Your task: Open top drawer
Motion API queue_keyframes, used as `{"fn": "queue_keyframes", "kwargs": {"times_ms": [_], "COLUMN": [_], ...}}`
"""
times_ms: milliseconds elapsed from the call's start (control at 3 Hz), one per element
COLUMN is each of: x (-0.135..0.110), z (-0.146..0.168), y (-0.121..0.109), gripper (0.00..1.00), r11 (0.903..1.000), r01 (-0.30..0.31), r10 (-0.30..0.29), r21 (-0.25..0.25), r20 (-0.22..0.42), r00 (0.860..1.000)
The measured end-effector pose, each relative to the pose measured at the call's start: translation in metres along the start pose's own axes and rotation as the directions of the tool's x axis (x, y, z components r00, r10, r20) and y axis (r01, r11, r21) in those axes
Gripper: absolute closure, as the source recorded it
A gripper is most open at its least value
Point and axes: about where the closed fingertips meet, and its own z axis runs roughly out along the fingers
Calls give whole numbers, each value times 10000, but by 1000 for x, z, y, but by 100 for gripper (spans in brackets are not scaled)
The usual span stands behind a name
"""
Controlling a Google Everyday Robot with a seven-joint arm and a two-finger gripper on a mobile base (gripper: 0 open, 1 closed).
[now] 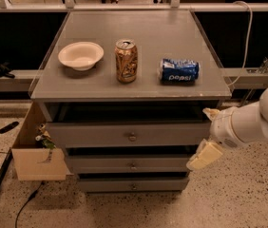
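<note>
The gripper (207,134) sits spread wide just off the right end of the top drawer (100,133), which is right under the tabletop and looks cracked open, so I'd slide left, pinch the round knob (132,137) squarely, and pull straight back.

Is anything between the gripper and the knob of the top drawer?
Nothing visible. The gripper is at the right end of the top drawer; only bare front panel lies between it and the knob.
</note>
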Motion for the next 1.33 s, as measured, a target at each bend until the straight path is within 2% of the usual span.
{"fn": "queue_keyframes", "kwargs": {"times_ms": [333,667,1000,1333], "x": [-3,-17,-26,-24], "z": [26,65,84,102], "y": [-7,-22,-33,-41], "gripper": [0,0,0,0], "r11": [9995,9968,9946,9932], "r01": [95,434,638,668], "r10": [-97,-450,-661,-695], "r21": [-291,-676,-824,-957], "r20": [-72,-217,-255,-249], "r00": [9999,9988,9975,9973]}}
